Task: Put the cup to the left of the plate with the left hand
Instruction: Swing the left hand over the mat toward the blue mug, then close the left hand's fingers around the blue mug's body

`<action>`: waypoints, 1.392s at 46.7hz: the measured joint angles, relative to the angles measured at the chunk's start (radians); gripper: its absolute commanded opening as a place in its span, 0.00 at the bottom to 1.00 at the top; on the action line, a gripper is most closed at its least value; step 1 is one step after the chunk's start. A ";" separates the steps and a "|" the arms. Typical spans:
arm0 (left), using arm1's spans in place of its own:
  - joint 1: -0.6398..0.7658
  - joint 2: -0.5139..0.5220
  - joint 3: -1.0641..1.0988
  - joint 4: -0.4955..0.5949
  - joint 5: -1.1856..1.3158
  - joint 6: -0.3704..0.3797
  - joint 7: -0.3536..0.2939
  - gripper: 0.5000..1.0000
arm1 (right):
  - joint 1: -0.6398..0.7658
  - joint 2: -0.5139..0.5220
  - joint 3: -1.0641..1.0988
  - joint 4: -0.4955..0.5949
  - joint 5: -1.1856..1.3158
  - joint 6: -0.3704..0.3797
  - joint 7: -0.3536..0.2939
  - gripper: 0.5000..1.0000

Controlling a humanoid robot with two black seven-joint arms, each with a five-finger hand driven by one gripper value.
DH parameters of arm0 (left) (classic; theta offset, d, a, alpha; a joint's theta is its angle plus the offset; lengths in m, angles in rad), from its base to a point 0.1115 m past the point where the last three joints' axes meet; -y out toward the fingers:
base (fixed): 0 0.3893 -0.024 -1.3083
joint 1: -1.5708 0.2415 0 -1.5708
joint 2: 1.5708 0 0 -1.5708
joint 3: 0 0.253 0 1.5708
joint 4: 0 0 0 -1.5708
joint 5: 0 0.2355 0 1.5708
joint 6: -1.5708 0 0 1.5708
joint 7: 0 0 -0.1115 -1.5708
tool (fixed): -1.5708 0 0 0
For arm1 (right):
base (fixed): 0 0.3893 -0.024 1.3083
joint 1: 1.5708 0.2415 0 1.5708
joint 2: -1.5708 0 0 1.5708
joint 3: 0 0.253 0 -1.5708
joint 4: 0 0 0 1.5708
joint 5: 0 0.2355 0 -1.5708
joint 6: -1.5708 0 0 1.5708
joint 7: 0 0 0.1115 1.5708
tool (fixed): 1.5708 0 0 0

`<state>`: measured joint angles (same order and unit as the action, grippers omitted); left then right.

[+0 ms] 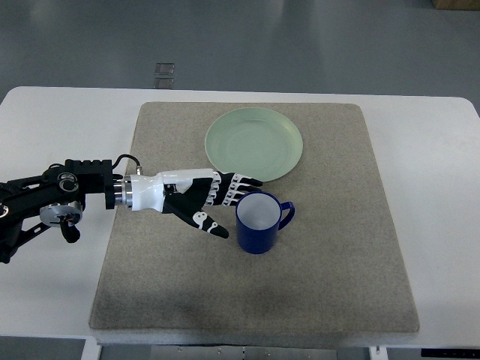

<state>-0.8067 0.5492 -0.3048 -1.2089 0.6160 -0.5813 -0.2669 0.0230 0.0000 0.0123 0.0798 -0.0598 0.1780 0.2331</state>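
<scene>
The blue mug (pixel 262 224) stands upright on the grey mat (pixel 337 255). It is white inside, and its handle (pixel 287 214) points to the right. The mug sits just below the plate's lower edge and a little to the right of the mat's middle, not to the left of the plate.

The left hand (pixel 201 196) is just to the left of the mug. Its fingers (pixel 238 187) are stretched out flat toward the mug and they hold nothing. The fingertips reach close to the mug's rim; from this steep view it looks like they are near it and not touching, but that is hard to tell. The thumb (pixel 208 223) points down and to the right, toward the mug's lower left side.

The pale green plate (pixel 254 143) lies flat on the mat, above the mug and above the fingers. Nothing is on it.

The left arm (pixel 71 195) comes in from the left edge. It is black near the edge and white and silver near the wrist. It crosses the white bench (pixel 60 127) and then the left side of the mat.

The mat covers the middle of the bench. Beyond the bench is a grey floor (pixel 300 37).
</scene>
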 measured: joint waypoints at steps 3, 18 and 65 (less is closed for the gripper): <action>0.006 -0.014 -0.001 0.007 0.002 0.006 0.000 0.99 | 0.000 0.000 0.000 0.000 0.000 0.000 0.000 0.86; 0.013 -0.052 -0.007 0.041 0.001 0.014 -0.022 0.99 | 0.000 0.000 0.000 0.000 0.000 0.000 0.000 0.86; 0.061 -0.129 -0.010 0.118 0.083 0.014 -0.166 0.98 | 0.000 0.000 0.000 0.000 0.000 0.000 0.000 0.86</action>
<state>-0.7455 0.4207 -0.3150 -1.0905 0.6986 -0.5675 -0.4331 0.0230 0.0000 0.0125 0.0798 -0.0598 0.1779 0.2331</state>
